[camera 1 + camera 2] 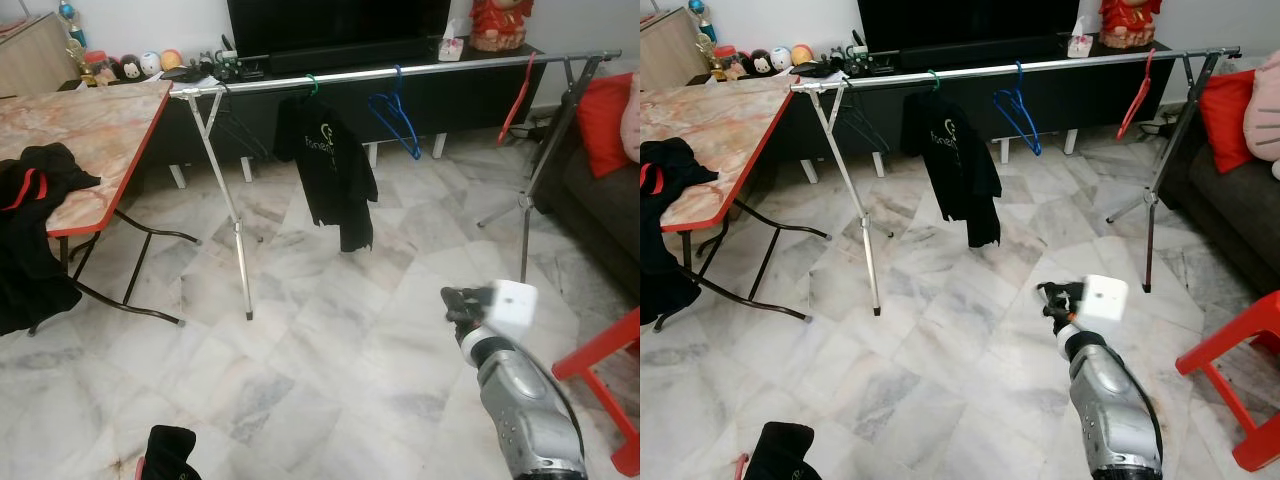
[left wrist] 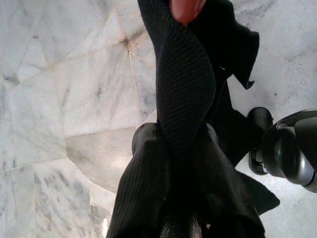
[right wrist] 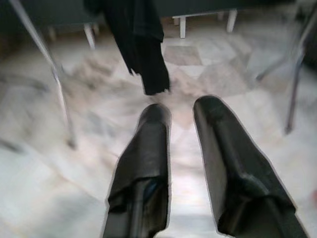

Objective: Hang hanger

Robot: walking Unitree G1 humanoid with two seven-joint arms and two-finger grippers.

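1. Clothes rail (image 1: 400, 72) spans the room on folding legs, in front of the TV unit; it's the target, well ahead of the robot.
2. Folding table (image 1: 90, 130) at left w/ a black garment draped off its edge.
3. On the rail: black shirt (image 1: 330, 170), blue hanger (image 1: 395, 120), red hanger (image 1: 520, 95), spaced apart w/ free gaps.
4. Left gripper (image 2: 173, 144): fingers closed on black knit garment (image 2: 185, 84), a bit of red above it, prob. the hanger to hang; held low near floor.
5. Right gripper (image 3: 181, 163): fingers apart, empty, pointing toward rail.

My right arm stretched forward and low, its gripper (image 3: 181, 124) empty, fingers parted, left gripper (image 2: 173, 134) clamped on black cloth
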